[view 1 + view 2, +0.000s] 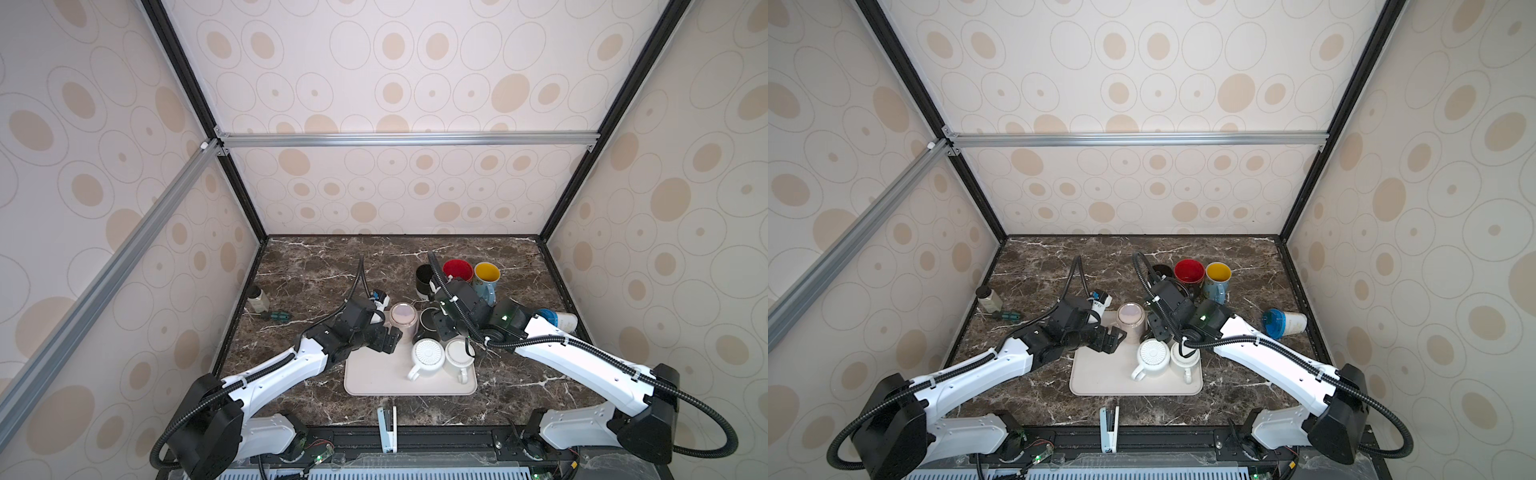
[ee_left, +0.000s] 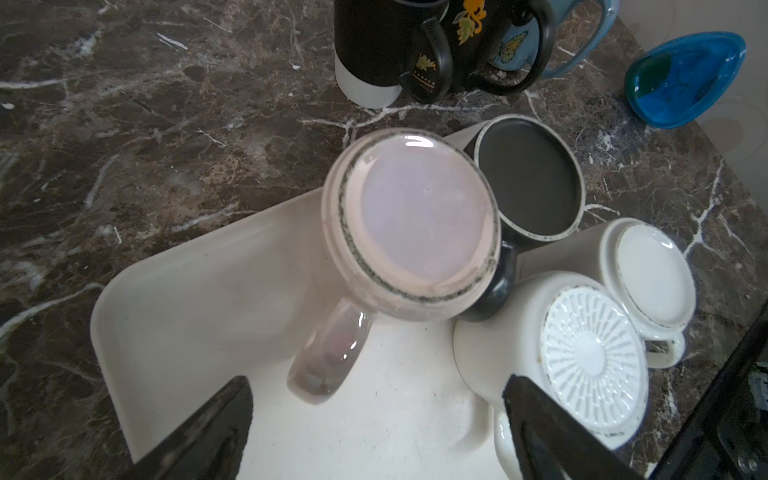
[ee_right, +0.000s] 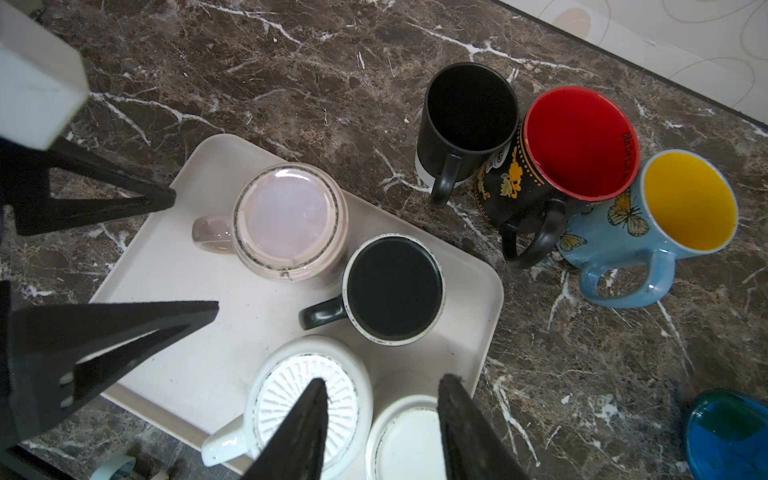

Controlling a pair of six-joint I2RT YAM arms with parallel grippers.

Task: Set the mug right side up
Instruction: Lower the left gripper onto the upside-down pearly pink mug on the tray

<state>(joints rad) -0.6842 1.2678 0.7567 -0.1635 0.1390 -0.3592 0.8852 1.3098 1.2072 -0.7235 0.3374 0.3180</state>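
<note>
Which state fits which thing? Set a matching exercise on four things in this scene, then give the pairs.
Column A
1. pink mug
2. blue butterfly mug
3. blue-lidded cup
4. left gripper

Column B
a. lying on its side on the table
b. open and empty
c. upside down on the tray
d. upright on the table

Pairs: 1-c; 2-d; 3-a; 4-b

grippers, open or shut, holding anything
Left gripper: open wide, holding nothing.
Right gripper: partly open, holding nothing.
</note>
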